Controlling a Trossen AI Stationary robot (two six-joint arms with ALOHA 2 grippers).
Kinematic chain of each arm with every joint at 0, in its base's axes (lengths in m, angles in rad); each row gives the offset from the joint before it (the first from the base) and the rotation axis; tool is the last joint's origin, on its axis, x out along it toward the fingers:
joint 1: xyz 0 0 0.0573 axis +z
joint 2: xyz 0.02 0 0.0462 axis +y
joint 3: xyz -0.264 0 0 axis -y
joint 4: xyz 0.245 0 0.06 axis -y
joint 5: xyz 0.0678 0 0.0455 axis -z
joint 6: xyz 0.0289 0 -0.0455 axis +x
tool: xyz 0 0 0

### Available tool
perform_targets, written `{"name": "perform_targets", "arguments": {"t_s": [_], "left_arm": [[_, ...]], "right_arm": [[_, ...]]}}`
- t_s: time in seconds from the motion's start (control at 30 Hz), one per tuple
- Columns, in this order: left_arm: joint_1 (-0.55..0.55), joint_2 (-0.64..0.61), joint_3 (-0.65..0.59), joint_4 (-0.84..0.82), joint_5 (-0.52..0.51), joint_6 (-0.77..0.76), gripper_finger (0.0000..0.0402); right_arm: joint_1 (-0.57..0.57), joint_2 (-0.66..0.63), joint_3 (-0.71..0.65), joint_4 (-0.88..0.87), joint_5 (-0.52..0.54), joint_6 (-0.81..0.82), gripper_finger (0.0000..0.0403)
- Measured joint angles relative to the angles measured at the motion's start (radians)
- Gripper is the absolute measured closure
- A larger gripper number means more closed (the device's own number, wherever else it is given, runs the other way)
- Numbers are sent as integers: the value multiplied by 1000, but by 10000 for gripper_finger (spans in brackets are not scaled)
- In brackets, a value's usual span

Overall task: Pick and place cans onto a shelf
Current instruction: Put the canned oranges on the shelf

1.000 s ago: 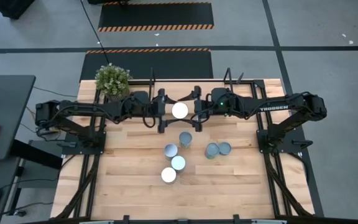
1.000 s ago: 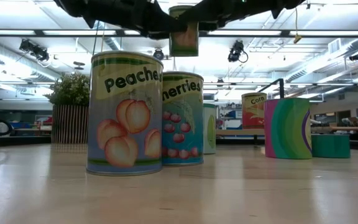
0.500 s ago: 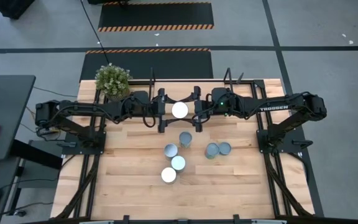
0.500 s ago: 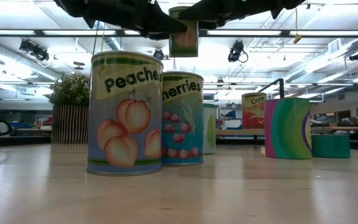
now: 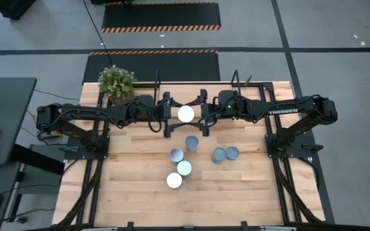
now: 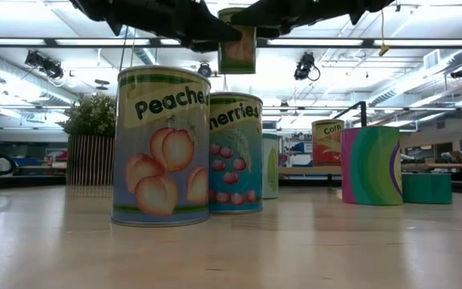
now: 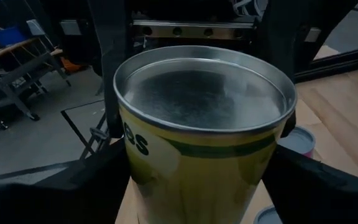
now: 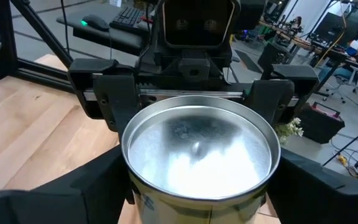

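Note:
One can [image 5: 185, 114] with a shiny round top and a yellow-green side is held in the air above the table's far middle. It also shows in the low view [image 6: 237, 46]. My left gripper [image 5: 178, 115] reaches it from the table's left and my right gripper [image 5: 193, 114] from the right; both are shut on it. Several other cans [image 5: 184, 168] stand upright on the tabletop nearer the front. In the low view the shelf's light board [image 6: 305, 170] shows behind them, with a "Corn" can [image 6: 327, 143] on it. My left gripper [image 7: 204, 186] pinches the can's side wall [image 7: 135, 168] between its two fingers, below the rim. The fingers come level from the table's left. The can is upright and clear of the table. My right gripper [image 8: 197, 193] pinches the same can's side wall [image 8: 143, 198] between its two fingers, below the rim. The fingers come level from the table's right, opposite the left gripper's fingers [image 8: 107, 99]. The can stays upright in the air.
A potted plant [image 5: 116, 82] stands at the table's far left corner. Two cans [image 5: 226, 154] stand together left of centre, a "Peaches" can [image 6: 161, 144] and a "Cherries" can [image 6: 235, 152] nearest the low camera. Bare tabletop [image 5: 133, 186] lies at the near left.

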Motion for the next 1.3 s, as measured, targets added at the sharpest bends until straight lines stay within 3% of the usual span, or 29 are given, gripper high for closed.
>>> {"name": "perform_targets", "arguments": {"t_s": [0.13,0.33,0.57,0.73,0.87,1.1,1.3], "left_arm": [[-23,0,0,0,-90,-28,11],[-63,-12,0,-39,-180,15,13],[-56,-115,0,-185,-207,22,6],[-47,-183,-9,-312,-183,-24,6],[-48,-208,-71,-318,-149,-53,6],[-47,-274,-207,-243,-115,-107,6],[-46,-388,-330,-128,-105,-111,6]], "right_arm": [[0,0,0,1,4,-8,75],[-2,0,0,-5,4,-6,75],[-3,0,0,-33,4,3,75],[-22,1,0,-37,0,8,75],[-45,39,-3,-24,0,19,75],[-82,147,10,64,-48,34,75],[-117,227,74,41,-77,57,75]]}}
